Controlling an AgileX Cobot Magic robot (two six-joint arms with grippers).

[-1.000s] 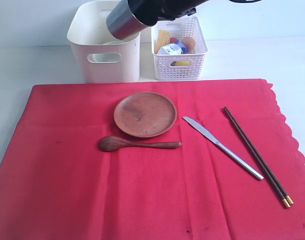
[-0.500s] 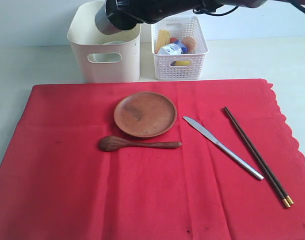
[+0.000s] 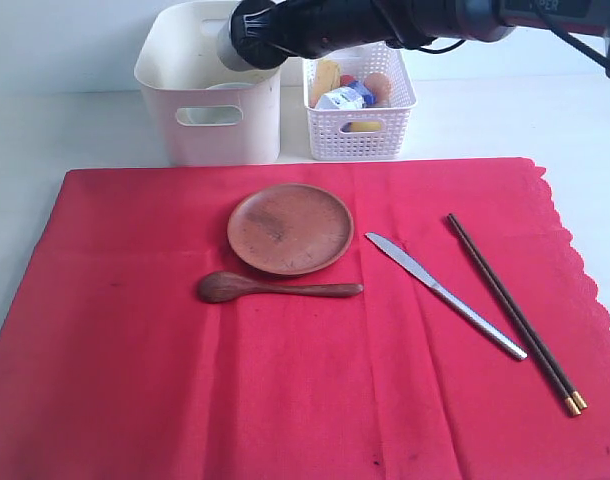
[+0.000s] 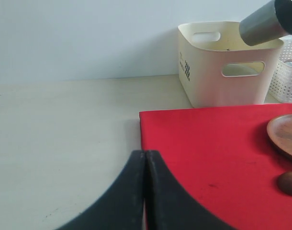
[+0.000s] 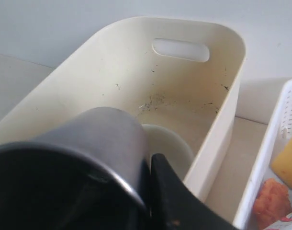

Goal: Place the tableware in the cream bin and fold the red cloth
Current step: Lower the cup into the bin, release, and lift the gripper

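My right gripper (image 3: 253,30) is shut on the wall of the steel cup (image 3: 231,47), one finger inside it and one outside. It holds the cup tilted over the opening of the cream bin (image 3: 207,130). In the right wrist view the cup (image 5: 88,143) hangs above a pale bowl (image 5: 171,143) on the bin's floor. On the red cloth (image 3: 135,380) lie the wooden plate (image 3: 290,228), wooden spoon (image 3: 275,288), steel knife (image 3: 445,295) and dark chopsticks (image 3: 513,312). My left gripper (image 4: 145,155) is shut and empty, by the cloth's left edge (image 4: 142,134).
A white lattice basket (image 3: 360,130) with food items stands right beside the cream bin. The cloth's scalloped edge (image 3: 575,260) runs along the right side. Pale bare tabletop (image 4: 64,143) lies left of the cloth.
The right arm has lowered the cup slightly over the bin's opening. Everything on the cloth stays put.
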